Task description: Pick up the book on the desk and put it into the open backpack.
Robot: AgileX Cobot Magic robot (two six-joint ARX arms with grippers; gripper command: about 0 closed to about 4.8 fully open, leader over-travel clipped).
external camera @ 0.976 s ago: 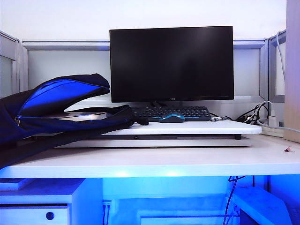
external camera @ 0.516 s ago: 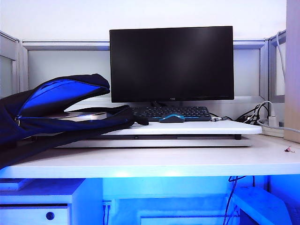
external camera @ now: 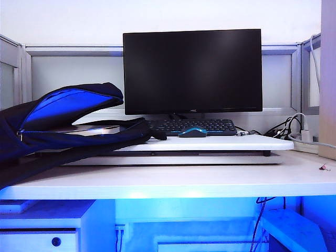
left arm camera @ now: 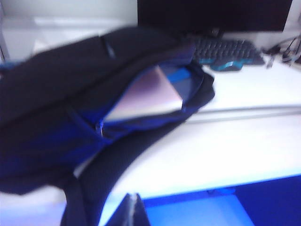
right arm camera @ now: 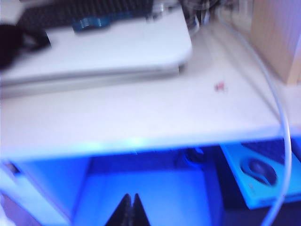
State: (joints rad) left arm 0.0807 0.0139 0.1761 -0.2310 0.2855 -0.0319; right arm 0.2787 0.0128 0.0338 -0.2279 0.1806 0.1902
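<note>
Nearest to me, both my grippers hang off the front of the desk (external camera: pixel 173 184), higher than its thick edge. My left gripper (left arm camera: pixel 133 209) has its fingers pressed together with nothing between them; my right gripper (right arm camera: pixel 130 211) is the same, pinched to a point and empty, with the blue-lit space under the desk ahead of it. Neither shows in the exterior view.

A little farther, on the left of the desk, the backpack (external camera: pixel 52 136) lies on its side with its mouth gaping toward the right, blue lining showing. The book (left arm camera: pixel 143 96) sits inside that mouth, its pale cover tilted, one corner close to the opening's lip. I judge the placing done.

The risk now is the book itself: it rests shallow, near the open edge, and the soft fabric may sag or shift and let it slide back out onto the raised white board (external camera: pixel 220 143). A long strap trails over the desk's front edge on the left near my left gripper; if I catch it I could drag the whole bag.

Farther back, the mouse (external camera: pixel 192 132), keyboard (external camera: pixel 191 126) and monitor (external camera: pixel 192 71) stand well apart from me, and I see no danger to them.
</note>
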